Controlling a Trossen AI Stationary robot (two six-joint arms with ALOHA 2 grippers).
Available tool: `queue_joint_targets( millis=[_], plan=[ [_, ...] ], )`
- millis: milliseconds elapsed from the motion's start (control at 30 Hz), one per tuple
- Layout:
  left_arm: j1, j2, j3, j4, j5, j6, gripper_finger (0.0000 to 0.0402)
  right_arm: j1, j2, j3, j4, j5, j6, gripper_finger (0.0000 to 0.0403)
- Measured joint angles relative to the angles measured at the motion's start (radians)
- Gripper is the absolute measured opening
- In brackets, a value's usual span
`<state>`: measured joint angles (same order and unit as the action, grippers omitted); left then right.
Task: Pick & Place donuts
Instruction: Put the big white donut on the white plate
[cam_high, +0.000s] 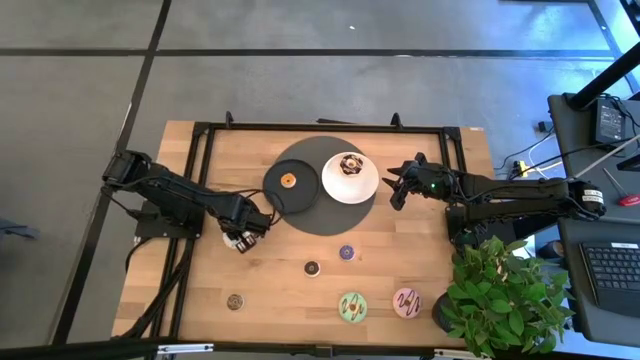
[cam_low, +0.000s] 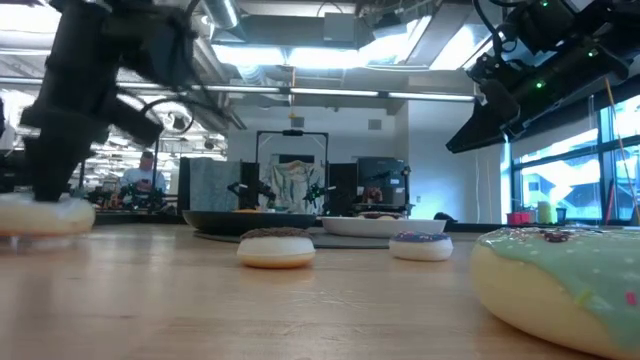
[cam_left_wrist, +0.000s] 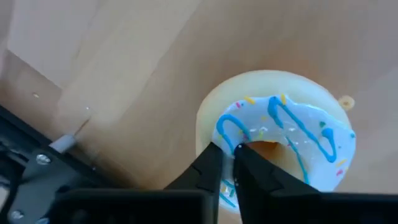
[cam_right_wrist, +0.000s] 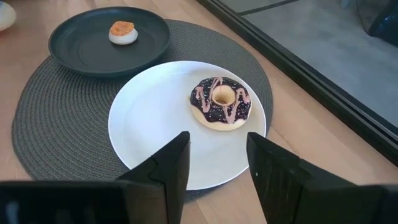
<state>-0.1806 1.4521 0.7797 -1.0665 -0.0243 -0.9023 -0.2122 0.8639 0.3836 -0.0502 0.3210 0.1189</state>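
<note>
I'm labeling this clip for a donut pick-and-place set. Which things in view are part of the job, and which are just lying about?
Part of the job:
white-iced donut, gripped by the left hand
chocolate donut on the white plate
orange mini donut on the black plate
green-iced donut
pink-iced donut
purple mini donut

Lying about:
potted plant
round woven mat

A white-iced donut (cam_left_wrist: 280, 140) carries blue squiggles and coloured sprinkles. The chocolate donut (cam_right_wrist: 220, 102) has pink drizzle, on a white plate (cam_right_wrist: 149, 124). An orange mini donut (cam_right_wrist: 122, 32) sits on a black plate (cam_right_wrist: 81, 46), over a grey woven mat (cam_right_wrist: 43, 130).
</note>
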Motion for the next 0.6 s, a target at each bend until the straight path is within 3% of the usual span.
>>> queue_joint_targets(
  millis=[133,300,467,600],
  plan=[
    [0.005,0.0,0.11,-0.053,-0.035,0.044,0.0009,0.0,0.0,0.0,0.0,0.0,0.0,0.0161],
    [0.044,0.0,0.284,0.02,-0.222,0.171,0.0016,0.0,0.0,0.0,0.0,0.0,0.0,0.0161],
    [0.106,0.003,0.39,0.361,-0.436,0.479,0.0011,0.0,0.0,0.0,0.0,0.0,-0.015,0.0161],
    [0.156,0.062,0.418,0.668,-0.419,0.756,0.001,0.0,0.0,0.0,0.0,0.0,-0.023,0.0161]
  ],
)
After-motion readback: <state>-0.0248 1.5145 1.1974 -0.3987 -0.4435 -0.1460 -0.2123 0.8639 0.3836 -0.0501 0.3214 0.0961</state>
